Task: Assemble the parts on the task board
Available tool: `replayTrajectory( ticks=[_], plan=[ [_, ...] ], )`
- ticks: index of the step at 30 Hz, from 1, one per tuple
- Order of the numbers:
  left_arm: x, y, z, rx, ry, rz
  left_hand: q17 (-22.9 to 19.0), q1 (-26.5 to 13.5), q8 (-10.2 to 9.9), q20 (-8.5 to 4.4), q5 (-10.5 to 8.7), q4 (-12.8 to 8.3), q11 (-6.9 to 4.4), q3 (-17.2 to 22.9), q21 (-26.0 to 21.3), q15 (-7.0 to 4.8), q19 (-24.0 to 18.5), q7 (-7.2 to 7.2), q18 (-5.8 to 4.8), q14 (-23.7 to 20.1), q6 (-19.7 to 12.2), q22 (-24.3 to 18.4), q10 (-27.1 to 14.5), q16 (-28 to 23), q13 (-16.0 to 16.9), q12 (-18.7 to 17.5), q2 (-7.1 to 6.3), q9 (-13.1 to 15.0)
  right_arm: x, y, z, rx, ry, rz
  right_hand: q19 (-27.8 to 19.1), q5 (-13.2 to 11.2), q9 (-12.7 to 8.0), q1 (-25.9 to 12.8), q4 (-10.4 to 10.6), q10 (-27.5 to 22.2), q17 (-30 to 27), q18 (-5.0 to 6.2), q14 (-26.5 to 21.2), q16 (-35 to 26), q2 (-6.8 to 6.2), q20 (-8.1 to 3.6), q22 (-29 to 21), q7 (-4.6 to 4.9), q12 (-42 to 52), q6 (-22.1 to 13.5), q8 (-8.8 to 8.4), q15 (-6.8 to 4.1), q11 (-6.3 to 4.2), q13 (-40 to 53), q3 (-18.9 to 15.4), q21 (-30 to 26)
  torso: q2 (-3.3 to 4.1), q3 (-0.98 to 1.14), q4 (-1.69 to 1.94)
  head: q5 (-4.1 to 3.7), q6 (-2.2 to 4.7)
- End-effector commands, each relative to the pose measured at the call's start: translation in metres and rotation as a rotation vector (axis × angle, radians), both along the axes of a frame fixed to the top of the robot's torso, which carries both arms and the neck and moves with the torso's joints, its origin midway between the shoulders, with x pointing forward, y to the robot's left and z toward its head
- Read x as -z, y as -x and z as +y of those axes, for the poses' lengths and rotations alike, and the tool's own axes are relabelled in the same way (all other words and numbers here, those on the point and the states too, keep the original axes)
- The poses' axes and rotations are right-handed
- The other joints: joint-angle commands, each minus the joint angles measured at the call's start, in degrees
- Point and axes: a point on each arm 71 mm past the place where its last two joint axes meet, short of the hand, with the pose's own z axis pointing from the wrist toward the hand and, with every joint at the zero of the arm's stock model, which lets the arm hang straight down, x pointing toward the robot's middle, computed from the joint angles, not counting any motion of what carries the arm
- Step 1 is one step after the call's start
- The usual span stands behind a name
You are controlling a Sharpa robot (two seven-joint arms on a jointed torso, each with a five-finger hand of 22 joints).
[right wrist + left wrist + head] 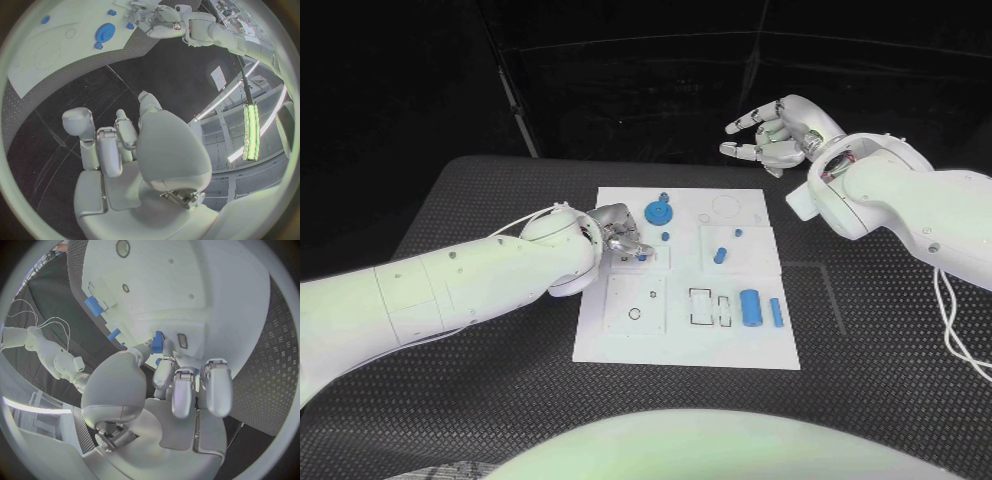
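Note:
The white task board (625, 340) lies in the middle of the table. My left hand (620, 238) is low over its left-middle area and pinches a small blue part (158, 343) between thumb and a finger, right at the board's surface (206, 300). My right hand (769, 135) hangs raised beyond the board's far edge, fingers apart and loosely curled, holding nothing. A round blue part (658, 211) stands near the far edge of the board, just beyond the left hand. The right wrist view shows the same round part (105, 32), the board (44, 55) and the left hand (159, 22).
Two small blue pieces (718, 254) (738, 235) sit mid-board. A blue cylinder (751, 306) and a thin blue bar (776, 311) lie at the board's right side beside rectangular slots (708, 306). Black textured table (877, 330) surrounds the board.

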Motion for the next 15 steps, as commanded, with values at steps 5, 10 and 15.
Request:
replayTrajectory(
  ticks=[5,10,15],
  plan=[
    [0.0053,0.0021,0.0015,-0.003,-0.016,0.018,15.1,-1.0,0.4,-0.36,0.27,-1.1,-0.41,-0.5,0.4,-0.55,0.4,-1.05,-0.39,6.0,1.5,4.0,0.1,0.2,0.2,0.1,-0.23,0.1,-0.0017,0.0001,0.001,-0.009,-0.004,-0.006,-0.4,0.3,-0.1,0.0,0.2,0.0,8.2,0.57,4.3,-0.4,0.82,-0.14,-0.1,-0.04,-0.1,0.4,0.27,-0.43,-0.19,-0.1,-0.2,-0.2,0.0,-0.01,0.02,-0.04,-0.08],
    [0.0051,0.0021,0.0017,-0.005,-0.014,0.016,15.1,-1.2,0.4,-0.4,0.28,-0.8,-0.46,-1.4,0.5,-0.6,0.6,-1.12,-0.44,6.0,1.6,4.3,0.2,0.2,0.4,0.2,-0.21,0.2,-0.0016,0.0,0.0009,-0.009,-0.004,-0.006,-0.4,0.3,-0.1,0.0,0.2,0.0,8.2,0.57,4.3,-0.4,0.82,-0.14,-0.1,-0.04,-0.1,0.4,0.27,-0.43,-0.19,-0.1,-0.2,-0.2,-0.02,-0.01,0.03,-0.06,-0.13],
    [0.0049,0.0023,0.0021,-0.005,-0.014,0.016,15.1,-1.3,0.4,-0.42,0.29,-0.7,-0.49,-1.7,0.6,-0.62,0.6,-1.15,-0.46,6.0,1.7,4.4,0.2,0.2,0.5,0.3,-0.19,0.2,-0.0016,0.0,0.0007,-0.008,-0.003,-0.006,-0.4,0.3,-0.1,0.0,0.2,0.0,8.2,0.57,4.3,-0.4,0.82,-0.14,-0.1,-0.04,-0.1,0.4,0.27,-0.43,-0.19,-0.1,-0.2,-0.2,-0.01,-0.02,0.0,-0.05,-0.17]
  ],
)
